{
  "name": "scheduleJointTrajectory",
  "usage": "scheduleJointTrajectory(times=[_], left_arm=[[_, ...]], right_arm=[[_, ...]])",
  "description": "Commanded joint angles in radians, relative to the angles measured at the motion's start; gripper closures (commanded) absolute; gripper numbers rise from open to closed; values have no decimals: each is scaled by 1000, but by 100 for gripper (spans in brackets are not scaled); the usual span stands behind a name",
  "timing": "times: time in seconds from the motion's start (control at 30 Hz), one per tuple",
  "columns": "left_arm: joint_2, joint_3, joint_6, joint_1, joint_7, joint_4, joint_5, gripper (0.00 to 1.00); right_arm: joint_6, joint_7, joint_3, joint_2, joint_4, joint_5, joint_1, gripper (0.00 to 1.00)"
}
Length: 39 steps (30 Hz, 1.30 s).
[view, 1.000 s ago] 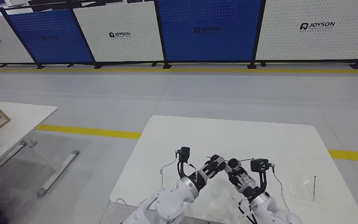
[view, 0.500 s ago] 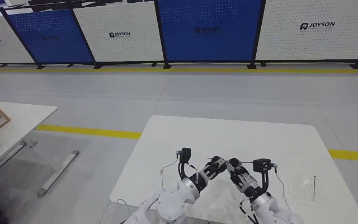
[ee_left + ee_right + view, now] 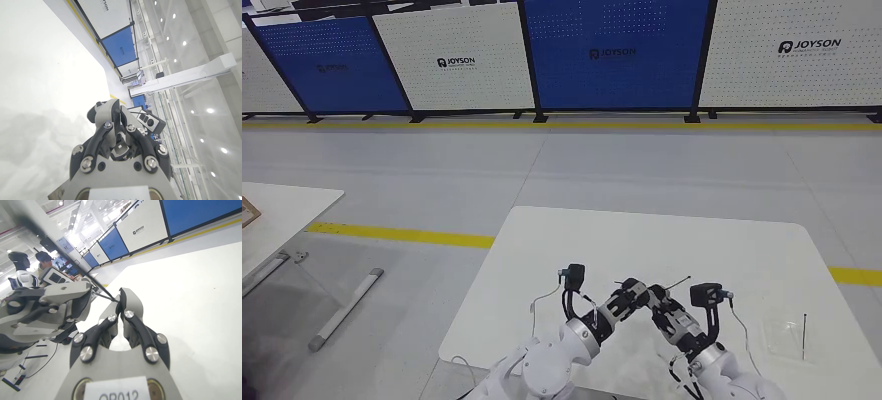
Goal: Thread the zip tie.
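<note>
My left claw is closed, pads together on what looks like one end of the zip tie; it's too small to say which end. It hangs over the near part of the white table, just beside my right claw. A short run of tie spans between the two. Right claw is clamped on the tie too, with the long free part sticking out past it. Far right on the table: clear bag, thin black strip at its edge.
</note>
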Motion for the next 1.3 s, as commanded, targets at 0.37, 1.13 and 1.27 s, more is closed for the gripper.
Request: scheduleJointTrajectory(times=[0.37, 1.13, 1.27], left_arm=[[0, -14, -13, 10, 3, 1, -14, 100], [-2, -6, 7, 6, 0, 3, -3, 100], [-3, -4, 10, 3, 0, 4, -1, 100]], right_arm=[[-20, -5, 1, 5, 0, 23, -1, 60], [-46, -49, 30, 19, -28, 30, -34, 78], [-47, -49, 30, 20, -28, 30, -34, 81]])
